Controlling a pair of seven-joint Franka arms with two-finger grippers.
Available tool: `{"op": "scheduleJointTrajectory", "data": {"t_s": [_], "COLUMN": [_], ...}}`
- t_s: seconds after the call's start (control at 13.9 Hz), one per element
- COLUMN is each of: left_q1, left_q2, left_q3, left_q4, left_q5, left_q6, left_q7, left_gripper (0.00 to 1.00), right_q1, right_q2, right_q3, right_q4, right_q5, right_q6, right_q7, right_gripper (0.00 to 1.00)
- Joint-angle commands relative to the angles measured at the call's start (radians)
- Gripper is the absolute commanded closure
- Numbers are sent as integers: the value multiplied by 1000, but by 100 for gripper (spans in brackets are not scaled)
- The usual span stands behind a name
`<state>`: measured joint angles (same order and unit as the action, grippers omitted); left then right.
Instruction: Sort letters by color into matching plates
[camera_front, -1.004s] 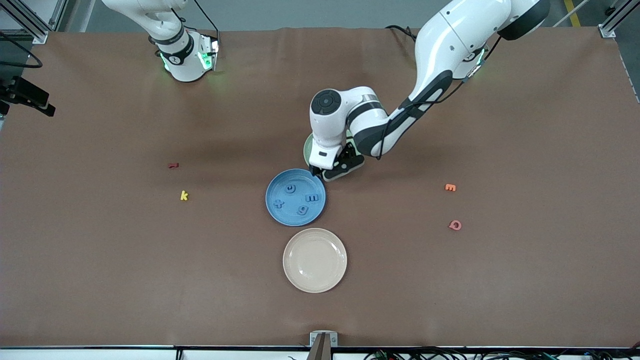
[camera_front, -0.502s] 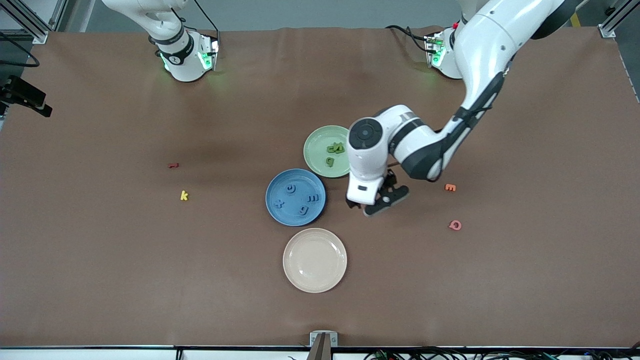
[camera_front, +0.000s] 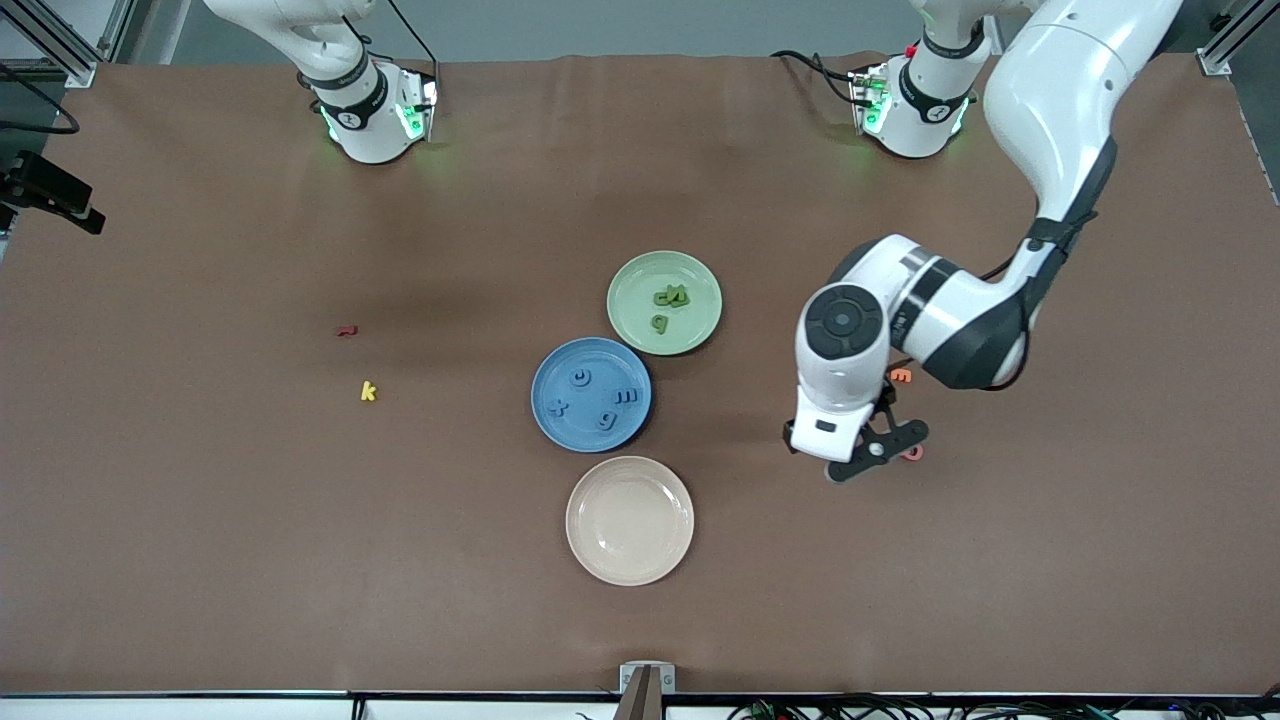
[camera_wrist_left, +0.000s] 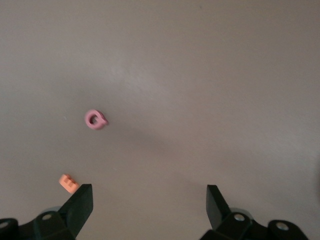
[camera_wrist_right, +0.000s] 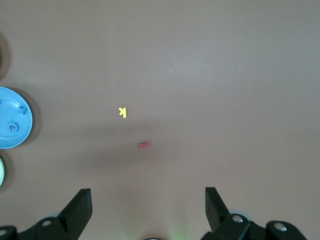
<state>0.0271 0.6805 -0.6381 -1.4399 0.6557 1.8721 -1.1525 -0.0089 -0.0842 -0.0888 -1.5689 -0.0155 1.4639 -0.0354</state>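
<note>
Front view: your left gripper (camera_front: 862, 452) has swung off the green plate (camera_front: 700, 322), fingers wide and empty, now over the pink letter (camera_front: 912, 452). Green letters (camera_front: 671, 297) plated, blue letters (camera_front: 626, 396) on the blue plate (camera_front: 560, 428) — sorting isn't done yet. Right gripper (camera_wrist_right: 148, 210) waits wide apart near its base.

Four blue letters (camera_front: 592, 398) lie in the blue plate (camera_front: 546, 412); green letters (camera_front: 668, 305) lie in the adjacent green plate (camera_front: 630, 320).
</note>
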Motion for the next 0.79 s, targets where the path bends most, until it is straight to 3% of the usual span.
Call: {"op": "scheduleJointTrajectory", "data": {"t_s": [0.0,0.14,0.43,0.72], "left_q1": [46,53,53,47], "left_q2": [-42,-84,-278,-439], "left_q3": [3,64,262,406], "left_q4": [-1,-2,-60,-122], "left_q5": [-19,-45,-359,-536], "left_q6": [-30,-30,-30,-83], "left_q7": [104,213,510,750], "left_gripper": [0,0,0,0], "right_q1": [-5,-8,-5,-5], "right_q2": [-37,-37,-42,-42], "right_q3": [0,0,0,1], "right_q4": [-39,-40,-43,-43], "right_q5": [19,20,20,20], "right_q6": [4,4,7,4], "right_q7": [6,6,9,9], "right_gripper": [0,0,0,0]}}
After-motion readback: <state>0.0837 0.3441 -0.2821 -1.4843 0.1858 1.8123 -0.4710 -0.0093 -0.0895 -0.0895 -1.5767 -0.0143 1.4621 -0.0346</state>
